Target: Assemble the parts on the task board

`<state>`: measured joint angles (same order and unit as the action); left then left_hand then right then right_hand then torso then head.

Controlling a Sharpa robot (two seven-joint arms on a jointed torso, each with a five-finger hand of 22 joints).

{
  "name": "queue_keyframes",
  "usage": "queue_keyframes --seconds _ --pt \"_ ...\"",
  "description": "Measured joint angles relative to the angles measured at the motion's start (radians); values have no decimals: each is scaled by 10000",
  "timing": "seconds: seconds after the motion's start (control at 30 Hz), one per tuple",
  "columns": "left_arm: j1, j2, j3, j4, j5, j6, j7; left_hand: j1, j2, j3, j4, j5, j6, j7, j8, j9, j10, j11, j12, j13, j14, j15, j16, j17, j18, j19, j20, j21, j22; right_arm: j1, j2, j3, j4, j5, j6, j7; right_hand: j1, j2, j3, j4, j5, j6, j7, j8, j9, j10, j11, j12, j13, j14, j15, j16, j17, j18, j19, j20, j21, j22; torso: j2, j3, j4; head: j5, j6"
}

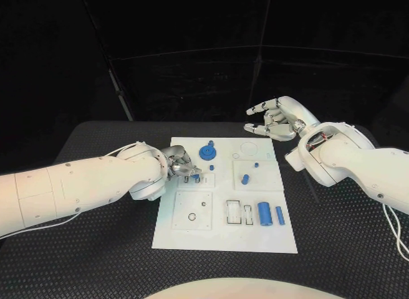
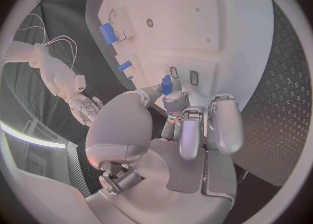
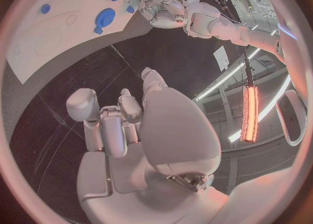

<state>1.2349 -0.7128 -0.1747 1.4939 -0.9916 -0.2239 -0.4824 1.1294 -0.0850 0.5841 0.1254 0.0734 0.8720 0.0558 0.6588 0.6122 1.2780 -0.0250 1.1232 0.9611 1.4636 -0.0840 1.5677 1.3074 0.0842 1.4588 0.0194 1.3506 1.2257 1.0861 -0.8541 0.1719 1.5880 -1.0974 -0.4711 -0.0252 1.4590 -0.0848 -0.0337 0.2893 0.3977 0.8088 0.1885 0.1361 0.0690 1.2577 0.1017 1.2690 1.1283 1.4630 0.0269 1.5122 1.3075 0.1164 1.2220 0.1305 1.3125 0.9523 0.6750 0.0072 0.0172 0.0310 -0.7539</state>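
Observation:
The white task board [image 1: 224, 233] lies in the middle of the table. My left hand [image 1: 179, 163] is over the board's left side and pinches a small blue peg [image 2: 166, 84] between thumb and fingertip, its lower end clear of the board's surface [image 2: 195, 26]. On the board stand a round blue gear with a knob [image 1: 209, 151], two short blue pegs [image 1: 255, 165] and a blue piece [image 1: 245, 179]. A thick blue cylinder [image 1: 264, 212] and a thinner one [image 1: 280, 215] lie near the front right. My right hand [image 1: 275, 119] hovers beyond the far right corner, fingers apart, holding nothing.
Empty rectangular slots [image 1: 233, 212] and a square plate with small holes [image 1: 192, 209] take up the board's front part. A round recess [image 1: 249, 148] is at the far edge. Black textured table [image 1: 96, 249] surrounds the board.

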Motion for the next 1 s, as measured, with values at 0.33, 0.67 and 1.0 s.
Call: queue_keyframes --seconds 0.33,0.67,1.0 --pt "-30 160 -159 -152 -497 14 -109 -79 -78 151 -95 45 -5 -4 42 -1 34 -34 0 -1 0 0 0 0 0 0 0 34 12 -1 10 0 -21 -1 -1 16 1 0 0 0 0 0 0 -1 0 0 0 0 1 0 0 0 0 0 0 0 0 0 2 4 -4 13 -30" --pt "-18 272 -167 -271 -725 140 -149 -77 -76 151 -95 44 -5 -4 82 57 34 -33 39 15 0 0 0 0 0 0 0 78 100 -1 37 -1 -49 -1 -4 36 1 -1 0 0 0 0 0 -2 1 0 0 0 2 0 0 0 -1 0 0 0 0 1 2 4 -7 5 -82" --pt "-9 332 -158 -329 -811 238 -152 -69 -66 180 -67 39 -5 -4 106 52 33 -32 39 2 0 1 0 0 0 -1 1 77 111 -1 54 -1 -56 -1 -7 56 2 -2 0 0 0 0 0 -3 1 0 0 0 2 0 1 0 -2 0 0 0 0 2 0 4 -6 11 -101"
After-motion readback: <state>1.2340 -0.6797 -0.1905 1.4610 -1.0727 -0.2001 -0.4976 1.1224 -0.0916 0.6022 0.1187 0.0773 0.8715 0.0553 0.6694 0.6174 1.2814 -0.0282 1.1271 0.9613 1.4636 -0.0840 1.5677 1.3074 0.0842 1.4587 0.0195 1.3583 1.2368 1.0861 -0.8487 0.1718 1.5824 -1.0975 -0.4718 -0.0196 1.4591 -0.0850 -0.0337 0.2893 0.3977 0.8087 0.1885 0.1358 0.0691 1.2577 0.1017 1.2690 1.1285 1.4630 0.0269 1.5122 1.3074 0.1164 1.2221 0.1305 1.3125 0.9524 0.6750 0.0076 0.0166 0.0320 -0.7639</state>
